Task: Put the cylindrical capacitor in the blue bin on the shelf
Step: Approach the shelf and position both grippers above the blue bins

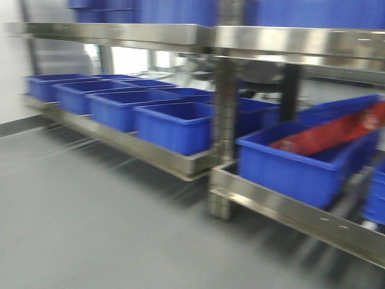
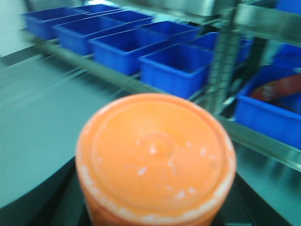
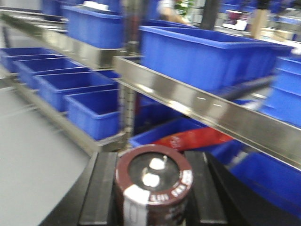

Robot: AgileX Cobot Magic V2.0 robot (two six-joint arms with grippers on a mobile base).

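My right gripper (image 3: 151, 190) is shut on the cylindrical capacitor (image 3: 153, 181). It is dark brown with a white stripe and two silver terminals on top, and stands upright between the black fingers (image 3: 99, 188). It is held in front of the steel shelf (image 3: 197, 101), just before a lower blue bin (image 3: 155, 134) holding a red packet (image 3: 193, 139). My left gripper (image 2: 155, 207) is shut on an orange-capped cylinder (image 2: 155, 155) that fills the left wrist view. Neither gripper shows in the front view, which shows the shelf (image 1: 198, 162) and the same bin (image 1: 289, 165).
A row of open blue bins (image 1: 174, 123) lines the lower shelf tier on the left. A steel upright (image 1: 224, 120) separates them from the bin with the red packet. More blue bins (image 3: 202, 56) stand on the upper tier. Grey floor (image 1: 90, 229) lies in front.
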